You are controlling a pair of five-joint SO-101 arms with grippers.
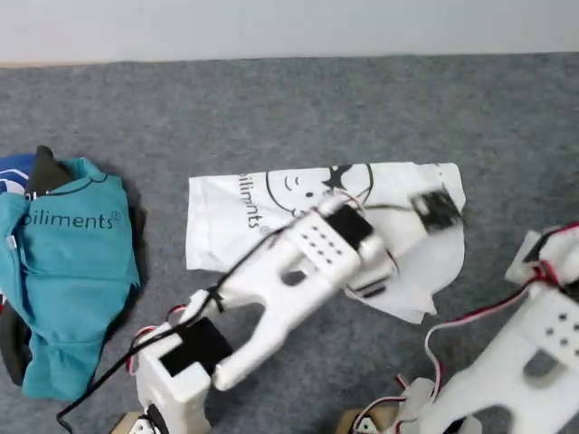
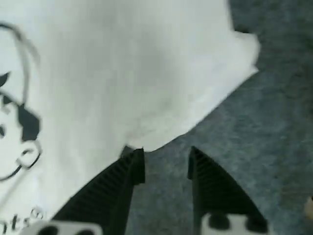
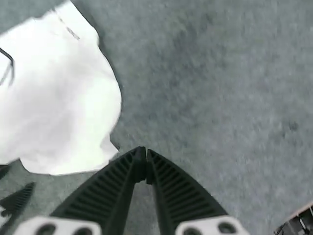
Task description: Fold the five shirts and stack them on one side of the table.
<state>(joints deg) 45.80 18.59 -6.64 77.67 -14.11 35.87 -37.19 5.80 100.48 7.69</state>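
on the left you have a soft teal cotton shirt (image 1: 77, 262) on top of a small pile, with dark cloth (image 1: 43, 172) peeking out under it, so i think some shirts are done. in the middle lies a white shirt with a black drawing (image 1: 244, 221), half folded and rumpled at its right end. its long side runs left to right, and its top seems to point right. your left gripper (image 2: 166, 164) is partly open at the shirt's edge, holding nothing. your right gripper (image 3: 145, 164) is closed and empty over the grey felt table (image 3: 220, 73).

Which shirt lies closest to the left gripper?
The white shirt, its edge at the left gripper; the teal shirt lies far off to one side.
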